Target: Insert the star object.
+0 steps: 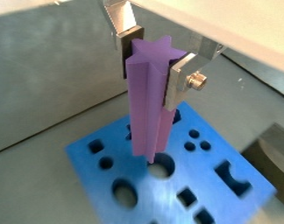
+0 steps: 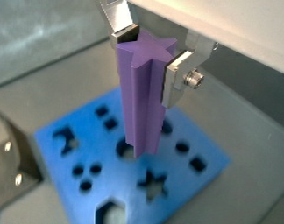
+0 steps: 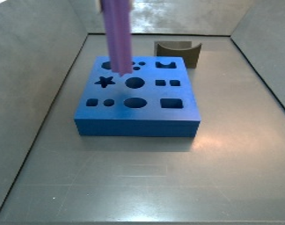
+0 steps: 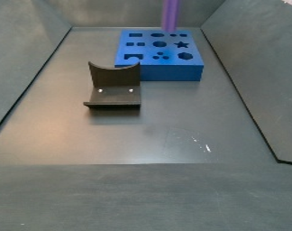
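Observation:
My gripper (image 1: 152,63) is shut on the upper end of the star object (image 1: 151,114), a long purple rod that hangs upright. It shows the same way in the other wrist view, gripper (image 2: 151,54) and rod (image 2: 142,105). Below it lies the blue block (image 1: 115,153) with shaped holes. In a side view the rod (image 3: 115,35) ends over the block (image 3: 139,110) near its far left holes, just beyond the star hole (image 3: 105,82), not in it. I cannot tell if its tip touches. The gripper is out of both side views. The star hole also shows in a wrist view (image 2: 152,182).
The dark fixture (image 4: 113,87) stands on the floor beside the block (image 4: 160,54), also seen in the other side view (image 3: 178,53). Grey walls enclose the floor on three sides. The rod's lower part (image 4: 171,13) shows at the far end.

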